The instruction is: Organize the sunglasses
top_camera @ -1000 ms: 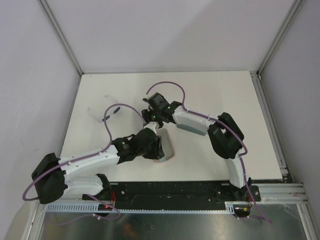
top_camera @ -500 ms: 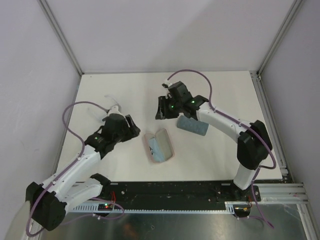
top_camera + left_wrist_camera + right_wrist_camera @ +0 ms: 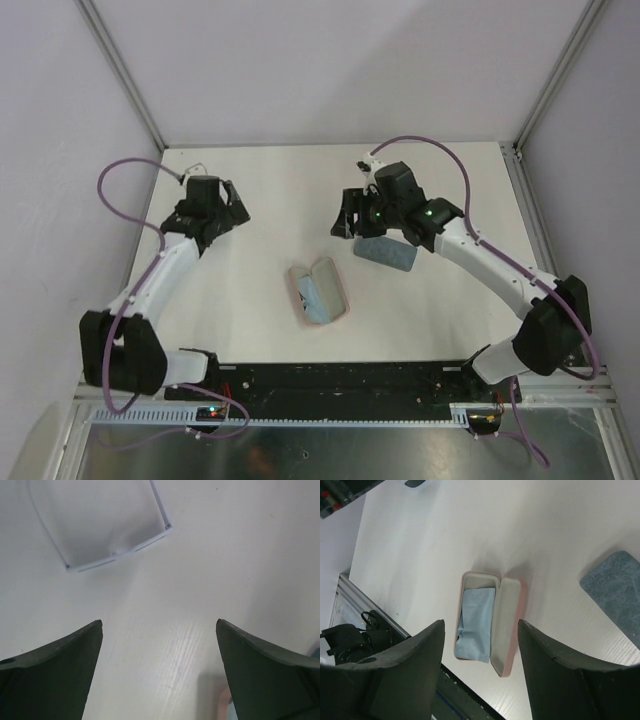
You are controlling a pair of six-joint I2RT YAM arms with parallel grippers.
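Observation:
The white-framed sunglasses [image 3: 115, 555] lie on the table with their arms unfolded, just ahead of my left gripper [image 3: 159, 622]. That gripper [image 3: 212, 205] hovers at the far left of the table, wide open and empty. In the top view it covers most of this pair. My right gripper [image 3: 480, 622] is open and holds nothing. It hangs high over the middle of the table [image 3: 352, 215], above the grey-blue case. I cannot see the dark-framed pair in any view.
An open pink case [image 3: 318, 292] with a light blue cloth [image 3: 476, 625] inside lies near the table's front centre. A shut grey-blue case [image 3: 385, 252] lies to its right, under the right forearm. Frame posts and walls ring the table.
Both grippers have left the pink case, which now lies open. The left arm swung to the far left and opened wide. The right arm drew back to the right and opened wider.

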